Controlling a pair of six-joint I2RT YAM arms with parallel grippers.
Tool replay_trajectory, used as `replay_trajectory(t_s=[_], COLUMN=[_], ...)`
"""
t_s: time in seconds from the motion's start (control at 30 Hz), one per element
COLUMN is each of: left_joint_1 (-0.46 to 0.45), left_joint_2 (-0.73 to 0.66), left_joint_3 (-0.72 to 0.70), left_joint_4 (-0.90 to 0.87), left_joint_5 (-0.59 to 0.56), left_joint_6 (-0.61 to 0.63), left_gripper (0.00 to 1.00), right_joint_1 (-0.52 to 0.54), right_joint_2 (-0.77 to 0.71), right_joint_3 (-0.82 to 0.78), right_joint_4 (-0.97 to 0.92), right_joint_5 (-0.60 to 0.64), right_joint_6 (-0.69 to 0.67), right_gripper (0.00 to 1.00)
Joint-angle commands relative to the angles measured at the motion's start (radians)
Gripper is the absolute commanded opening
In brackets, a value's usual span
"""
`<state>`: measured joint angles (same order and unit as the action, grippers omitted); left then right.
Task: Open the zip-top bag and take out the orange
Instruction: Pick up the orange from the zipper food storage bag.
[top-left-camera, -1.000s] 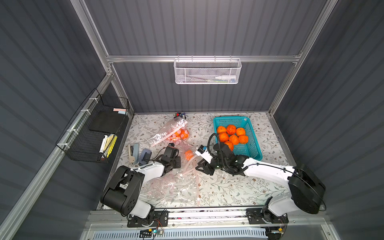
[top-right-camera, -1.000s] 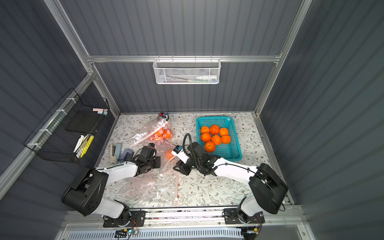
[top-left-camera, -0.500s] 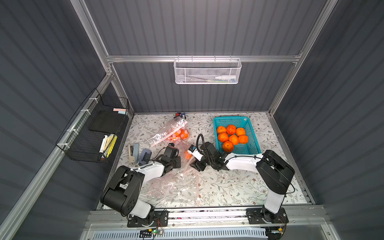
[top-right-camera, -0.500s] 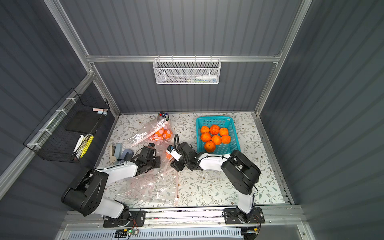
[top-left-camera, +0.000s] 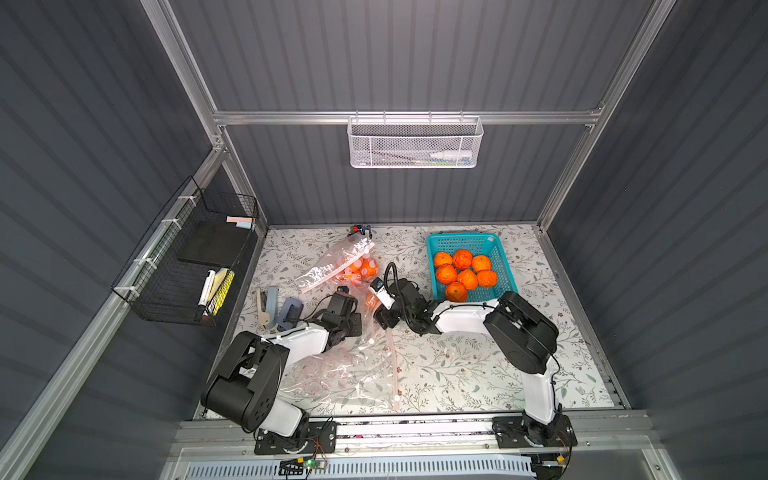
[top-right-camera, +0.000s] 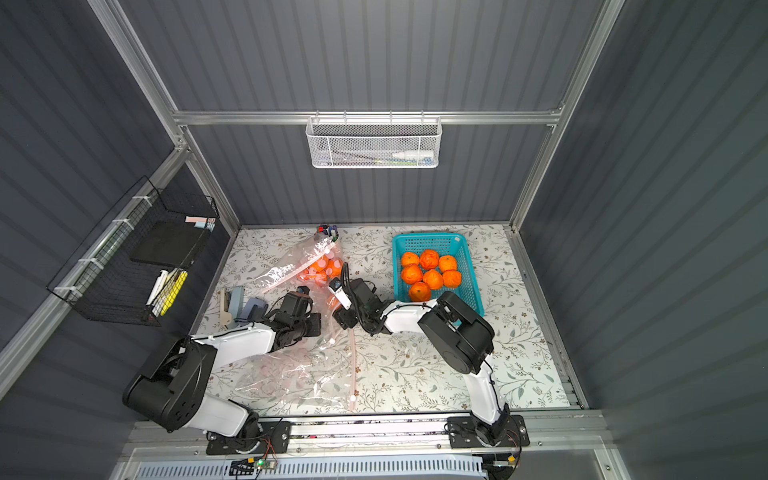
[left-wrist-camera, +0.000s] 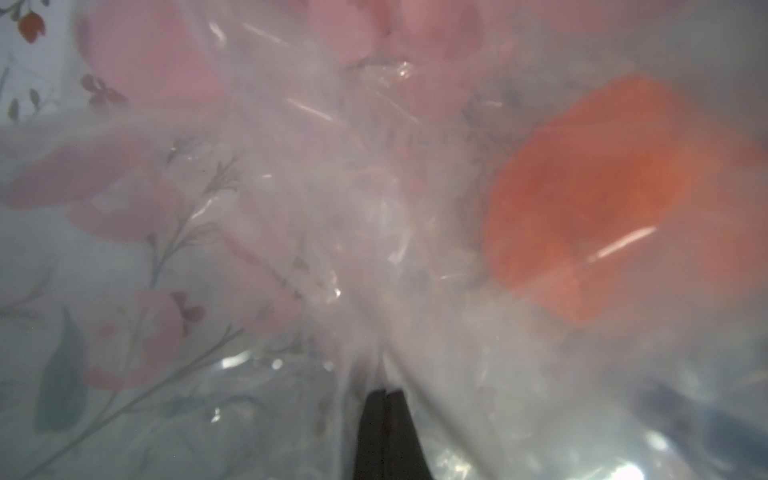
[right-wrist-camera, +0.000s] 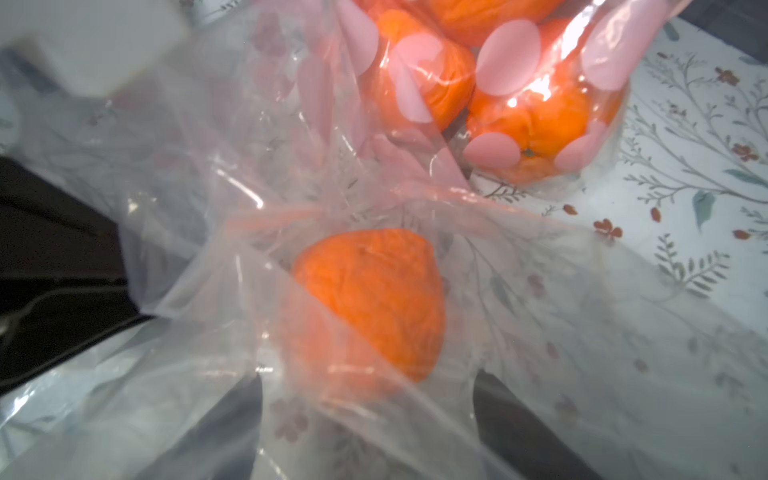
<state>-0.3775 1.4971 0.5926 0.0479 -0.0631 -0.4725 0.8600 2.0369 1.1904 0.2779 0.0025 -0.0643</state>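
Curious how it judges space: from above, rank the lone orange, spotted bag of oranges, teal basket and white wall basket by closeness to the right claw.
1. Lone orange, in the clear bag at the right claw.
2. Spotted bag of oranges, just beyond.
3. Teal basket, on the robot's right.
4. White wall basket, on the back wall.

**Both top views.** Left arm (top-left-camera: 299, 340) lies low, reaching from its base at 7 o'clock toward 1 o'clock. Right arm (top-left-camera: 461, 318) rises from its base at 5 o'clock and folds at the elbow, its forearm running toward 9 o'clock. The wrists lie near each other.

**Wrist views.** Left gripper (left-wrist-camera: 384, 395): jaws pressed together on a pinch of bag (left-wrist-camera: 291, 208) film. Right gripper (right-wrist-camera: 365, 376): jaws spread wide apart.
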Motion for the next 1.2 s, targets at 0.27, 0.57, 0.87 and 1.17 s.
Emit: replay_trajectory(t_s=[0.27,0.57,0.87,1.17], left_joint_1=[0.005,0.005,0.005,0.005], left_joint_2=[0.005,0.003,0.003,-0.001], left_joint_3=[-0.027,-0.029,-0.029,-0.029], left_joint_4=[-0.056,-0.056,-0.054,-0.054], left_joint_5=[0.006,0.006,0.007,-0.001], left_joint_6=[-0.005,-0.005,-0.004,-0.005], left_gripper=[0.0,0.0,0.0,0.0], right_joint_1=[-0.004,-0.018,-0.028,-0.052], right_joint_2=[0.154,0.094,-0.197,-0.524], right_joint_3=[0.153,0.111,-0.117,-0.244], right_joint_4=[0.078,0.109,-0.101,-0.423], right_joint_5=[0.0,-0.097,-0.186,-0.214], right_joint_6=[0.001,0.042,0.013,0.034], right_gripper=[0.81,0.5,0.45,0.44])
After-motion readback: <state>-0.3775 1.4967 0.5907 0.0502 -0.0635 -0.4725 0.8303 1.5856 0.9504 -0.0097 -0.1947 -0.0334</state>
